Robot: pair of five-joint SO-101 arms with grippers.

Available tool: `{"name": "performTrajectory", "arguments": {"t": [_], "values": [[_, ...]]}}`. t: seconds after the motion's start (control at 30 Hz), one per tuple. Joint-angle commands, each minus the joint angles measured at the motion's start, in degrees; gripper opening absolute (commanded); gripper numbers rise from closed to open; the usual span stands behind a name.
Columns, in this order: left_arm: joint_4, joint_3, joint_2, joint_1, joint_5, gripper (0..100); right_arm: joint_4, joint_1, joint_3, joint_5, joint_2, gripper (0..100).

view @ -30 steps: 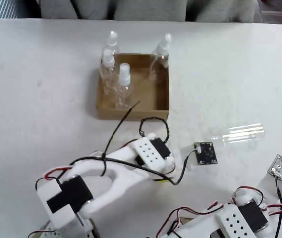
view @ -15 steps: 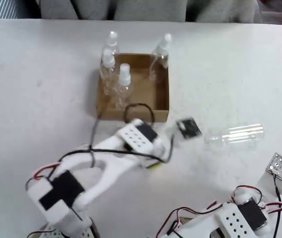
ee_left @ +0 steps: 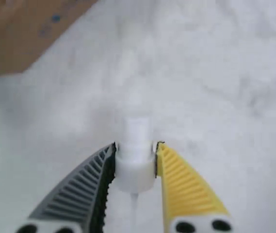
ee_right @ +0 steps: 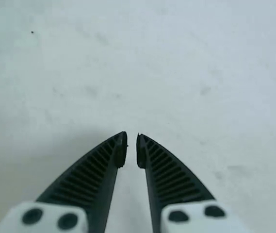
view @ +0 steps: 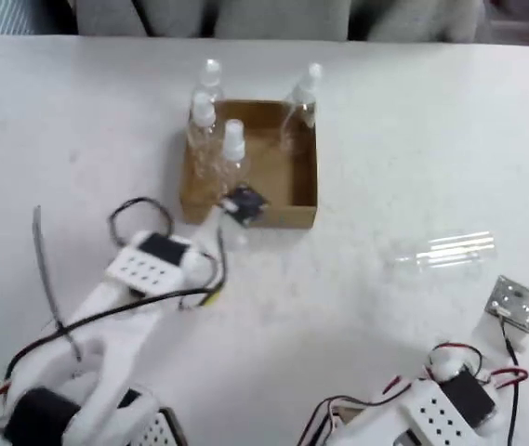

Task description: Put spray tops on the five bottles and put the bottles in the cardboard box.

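A white spray top (ee_left: pixel 135 158) sits between the grey and yellow fingers of my left gripper (ee_left: pixel 134 145), which is shut on it just above the table. In the high view that gripper (view: pixel 219 237) is by the front of the cardboard box (view: pixel 303 200). Several clear bottles with spray tops (view: pixel 233 153) stand in the box. One clear bottle (view: pixel 445 249) lies on its side on the table to the right. My right gripper (ee_right: pixel 131 145) hangs over bare table, shut with nothing in it.
The box's corner (ee_left: pixel 21 34) lies close ahead of the left gripper. The right arm (view: pixel 450 409) sits at the table's front right edge, its small camera board (view: pixel 515 305) sticking up. White table between box and lying bottle is open.
The left arm has swung left from the table's middle to the box's front left side, carrying the spray top. The right arm has hardly moved.
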State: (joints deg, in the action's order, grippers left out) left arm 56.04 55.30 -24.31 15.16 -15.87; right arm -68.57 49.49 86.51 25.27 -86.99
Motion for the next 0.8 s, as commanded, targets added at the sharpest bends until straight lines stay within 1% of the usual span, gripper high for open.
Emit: {"name": "performTrajectory", "arguments": {"t": [0.0, 0.2, 0.37, 0.5, 0.6, 0.67, 0.77], "values": [[-2.64, 3.08, -4.7, -6.37, 0.79, 5, 1.1, -1.36, -3.78, -0.18, 0.04, 1.8], [-3.34, 8.53, -6.81, -13.41, 0.26, 5, 1.01, -2.68, -15.38, -0.09, 0.22, 1.8], [-5.45, 11.25, -9.45, -20.35, 0.26, 5, -0.75, -8.31, -26.99, -0.09, 3.82, 1.8], [-6.77, 12.92, -11.74, -21.14, 0.26, 5, -3.91, -11.65, -39.74, -0.09, 17.19, 1.8], [-7.38, 13.8, -13.41, -20.97, 0.26, 5, -3.65, -12.88, -49.05, 0.0, 30.29, 1.8], [-7.38, 13.89, -13.67, -20.97, 0.26, 5, -3.65, -13.93, -54.86, 2.73, 39.16, 1.8], [-7.47, 14.42, -14.2, -20.97, 0.26, 5, -3.65, -14.81, -63.3, 8.7, 52.53, 1.8]]}}
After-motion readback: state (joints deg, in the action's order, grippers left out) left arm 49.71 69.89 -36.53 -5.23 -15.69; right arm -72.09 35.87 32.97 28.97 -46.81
